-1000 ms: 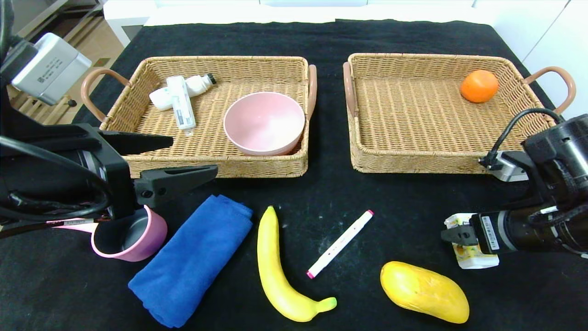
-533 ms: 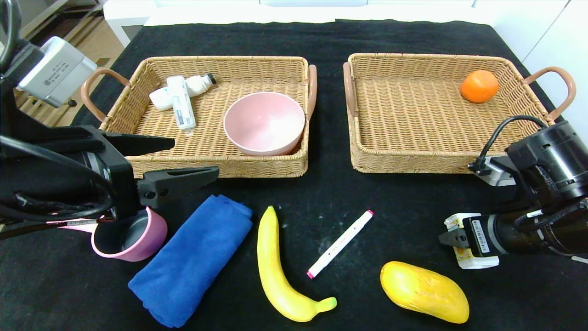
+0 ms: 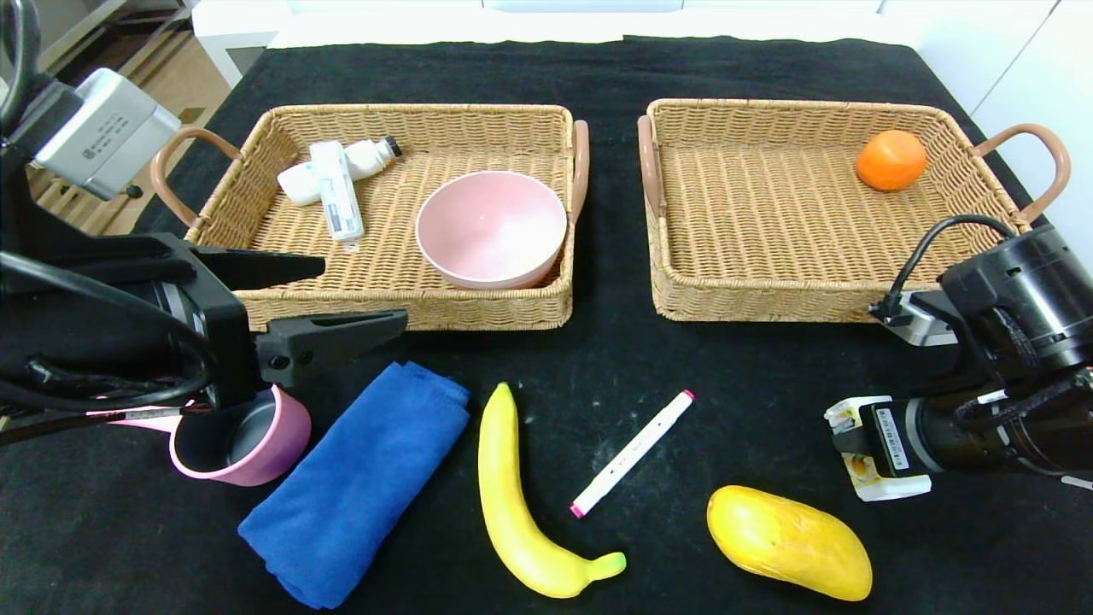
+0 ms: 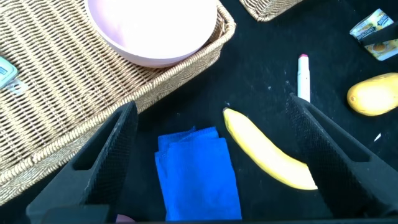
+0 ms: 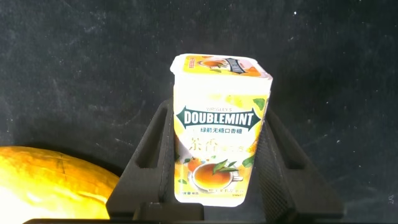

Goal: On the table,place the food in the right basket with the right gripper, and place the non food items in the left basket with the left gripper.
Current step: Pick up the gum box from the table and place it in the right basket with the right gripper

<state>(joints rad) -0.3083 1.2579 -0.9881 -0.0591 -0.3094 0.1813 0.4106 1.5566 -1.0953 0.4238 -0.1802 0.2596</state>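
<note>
My right gripper (image 3: pixel 845 440) sits low at the table's right front, shut on a yellow Doublemint gum pack (image 5: pixel 221 137) that stands between its pads, jaws pressed to both sides. In the head view part of the gum pack (image 3: pixel 888 489) shows under the fingers. A mango (image 3: pixel 786 542) lies just in front of it and a banana (image 3: pixel 512 504) near the middle. My left gripper (image 3: pixel 360 292) hangs open before the left basket (image 3: pixel 401 312), above a pink cup (image 3: pixel 243 440) and a blue towel (image 3: pixel 359 487). The right basket (image 3: pixel 768 303) holds an orange (image 3: pixel 891 160).
A white marker with pink caps (image 3: pixel 632 453) lies between the banana and the mango. Inside the left basket are a pink bowl (image 3: pixel 491 226) and white bottles (image 3: pixel 333 184). Both baskets have handles at their ends.
The right gripper's jaws have closed in on the gum pack, which has shifted slightly. The left arm has barely moved.
</note>
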